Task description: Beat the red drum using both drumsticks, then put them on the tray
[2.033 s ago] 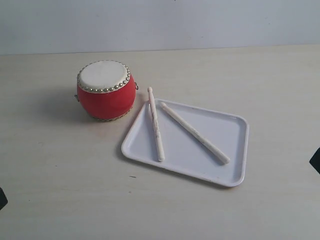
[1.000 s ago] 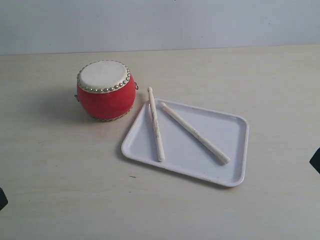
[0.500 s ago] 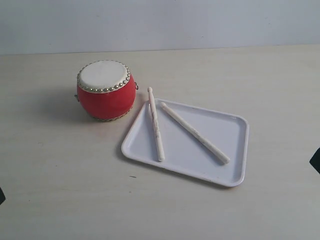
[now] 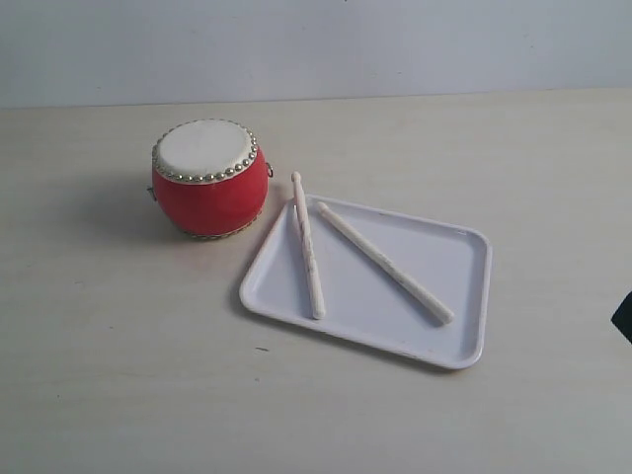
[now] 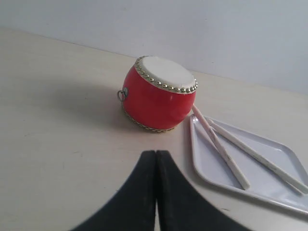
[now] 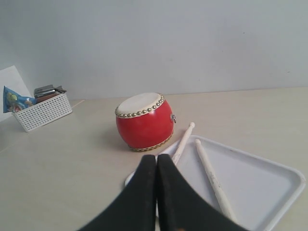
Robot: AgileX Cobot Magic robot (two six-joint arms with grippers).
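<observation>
The red drum (image 4: 208, 179) stands upright on the table, cream skin up, left of the white tray (image 4: 451, 314). Both drumsticks lie on the tray: the left drumstick (image 4: 307, 247) pokes its tip over the rim toward the drum, and the right drumstick (image 4: 383, 262) lies diagonally across the middle. My left gripper (image 5: 156, 155) is shut and empty, hovering short of the drum (image 5: 159, 95). My right gripper (image 6: 157, 158) is shut and empty too, raised well short of the tray, with the drum (image 6: 144, 121) beyond. In the exterior view only a dark sliver (image 4: 623, 318) shows at the right edge.
A white perforated basket (image 6: 41, 112) holding a blue packet and dark items sits far off on the table in the right wrist view. A pale wall runs behind the table.
The dark sliver of the left arm at the lower left edge of the exterior view has slid out of sight. Drum, tray and sticks have not moved.
</observation>
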